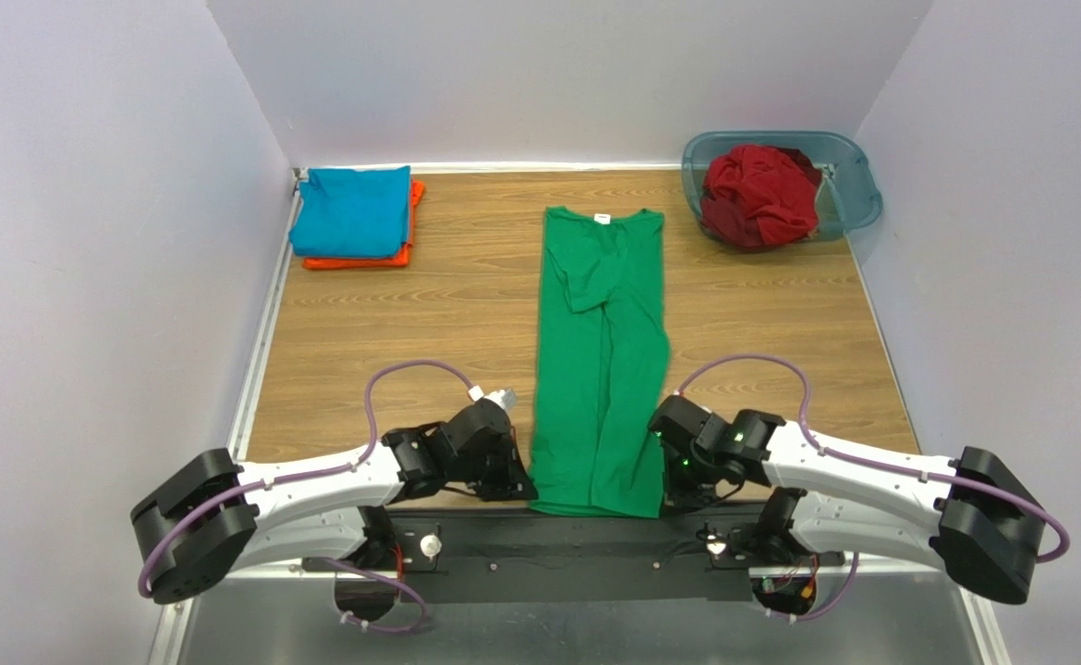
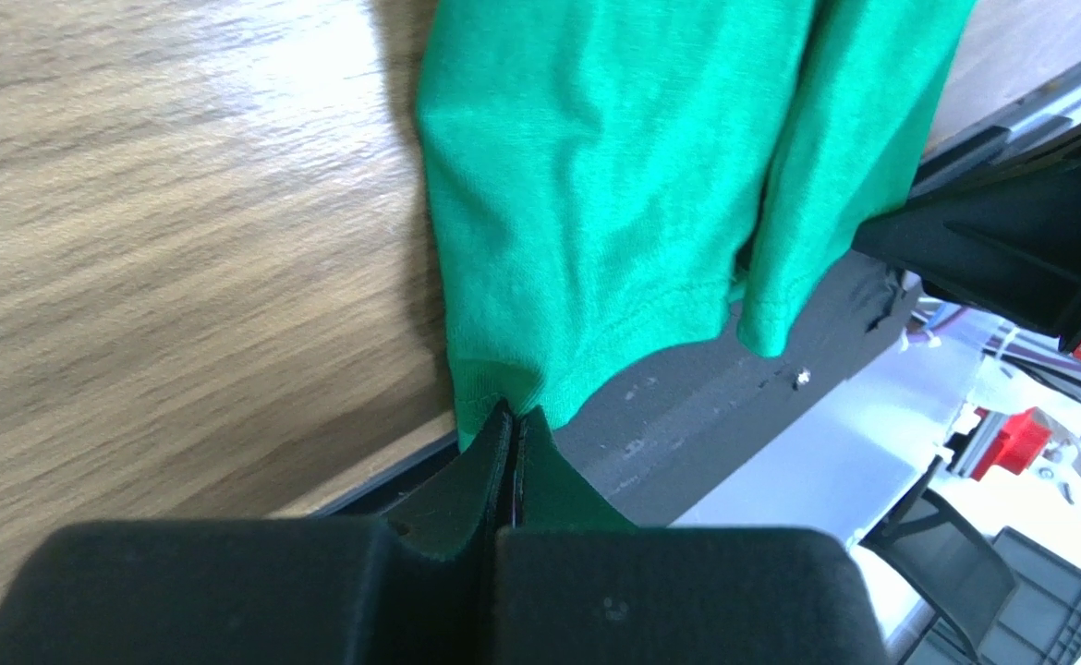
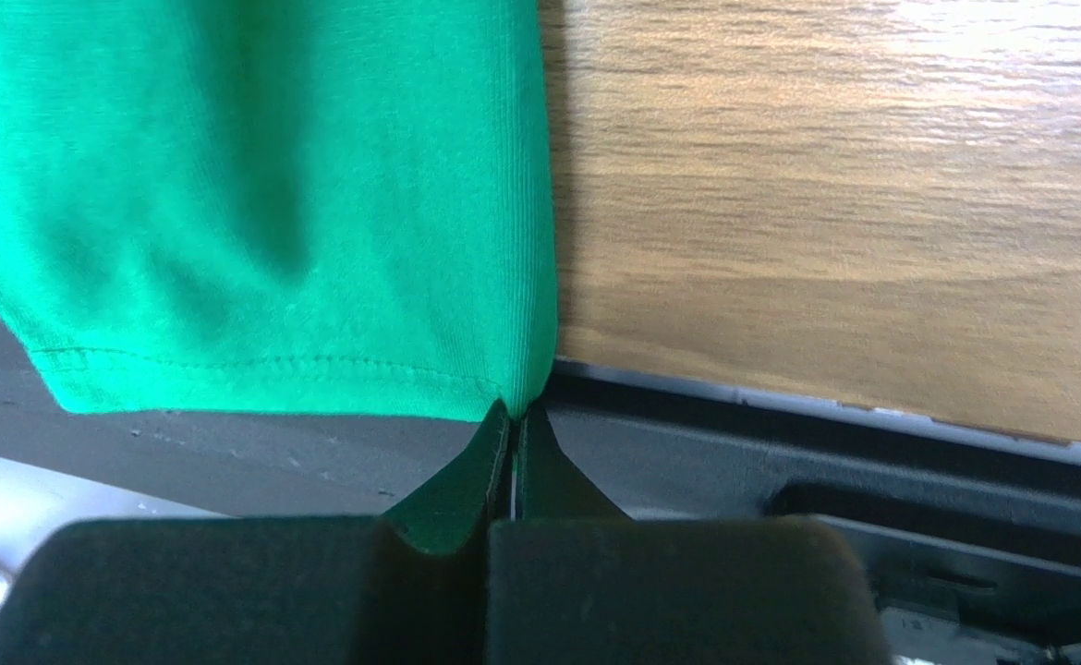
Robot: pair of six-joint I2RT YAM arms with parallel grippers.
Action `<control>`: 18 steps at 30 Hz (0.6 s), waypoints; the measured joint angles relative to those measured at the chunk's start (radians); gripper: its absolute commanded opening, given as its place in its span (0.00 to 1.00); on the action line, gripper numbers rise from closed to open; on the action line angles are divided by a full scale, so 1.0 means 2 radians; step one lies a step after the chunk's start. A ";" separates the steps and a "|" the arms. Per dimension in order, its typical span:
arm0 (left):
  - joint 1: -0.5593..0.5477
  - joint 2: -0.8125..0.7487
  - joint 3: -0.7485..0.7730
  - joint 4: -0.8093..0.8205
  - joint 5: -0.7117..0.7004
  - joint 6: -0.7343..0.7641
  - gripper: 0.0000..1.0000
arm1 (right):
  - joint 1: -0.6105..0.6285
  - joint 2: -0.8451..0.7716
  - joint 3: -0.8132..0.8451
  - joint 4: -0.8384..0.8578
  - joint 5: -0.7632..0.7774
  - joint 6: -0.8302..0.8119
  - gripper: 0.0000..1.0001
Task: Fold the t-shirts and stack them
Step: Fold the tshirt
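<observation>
The bright green t-shirt (image 1: pixel 599 353) lies as a long narrow strip down the middle of the table, collar and white tag at the far end, hem at the near edge. My left gripper (image 1: pixel 521 485) is shut on the hem's left corner (image 2: pixel 484 402). My right gripper (image 1: pixel 668 478) is shut on the hem's right corner (image 3: pixel 525 388). A folded teal-blue t-shirt (image 1: pixel 352 211) lies on a folded orange one (image 1: pixel 407 243) at the far left. A crumpled dark red t-shirt (image 1: pixel 759 194) sits in the tub.
The translucent blue-grey plastic tub (image 1: pixel 852 187) stands at the far right corner. White walls close the table on the left, back and right. The black base rail (image 1: pixel 574 534) runs along the near edge under the hem.
</observation>
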 measured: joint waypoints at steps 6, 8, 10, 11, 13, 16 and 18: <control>-0.003 -0.015 0.008 -0.005 0.004 0.002 0.00 | 0.000 0.001 0.037 -0.026 0.017 -0.003 0.01; -0.003 -0.018 0.016 -0.008 0.005 0.003 0.00 | 0.000 0.000 0.062 -0.031 0.033 -0.005 0.01; -0.003 -0.020 0.033 -0.017 0.003 0.006 0.00 | 0.000 -0.001 0.079 -0.035 0.049 -0.007 0.01; -0.003 -0.021 0.043 -0.020 0.001 0.008 0.00 | 0.000 -0.001 0.087 -0.036 0.056 -0.009 0.01; -0.002 -0.021 0.067 -0.023 -0.005 0.013 0.00 | 0.000 0.002 0.104 -0.042 0.072 -0.016 0.01; 0.005 -0.018 0.092 -0.023 -0.012 0.023 0.00 | 0.000 0.016 0.139 -0.049 0.105 -0.029 0.01; 0.016 -0.010 0.108 -0.024 -0.016 0.033 0.00 | 0.000 0.030 0.165 -0.055 0.129 -0.038 0.01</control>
